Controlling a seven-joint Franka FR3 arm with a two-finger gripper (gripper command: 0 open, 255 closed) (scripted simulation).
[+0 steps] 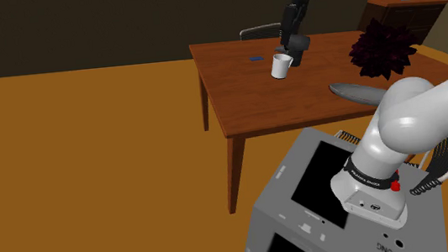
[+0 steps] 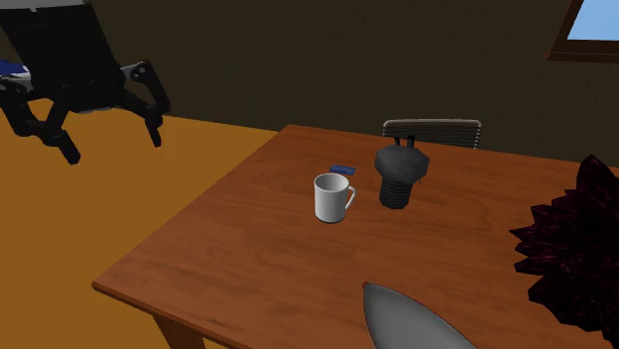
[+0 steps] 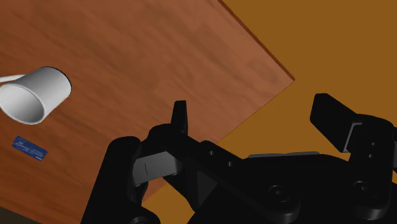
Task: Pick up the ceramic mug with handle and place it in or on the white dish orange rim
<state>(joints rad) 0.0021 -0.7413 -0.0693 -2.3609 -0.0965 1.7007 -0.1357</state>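
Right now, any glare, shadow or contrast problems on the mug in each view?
Shoulder view: dim overall, but the white mug stands out on the brown table, no glare. Second exterior view: mug softly shaded, no clear cast shadow; the black gripper partly merges with the dark wall. Wrist view: mug bright against the table, no glare.

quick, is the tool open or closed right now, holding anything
tool: open, holding nothing; the white mug stands on the table, apart from the fingers.
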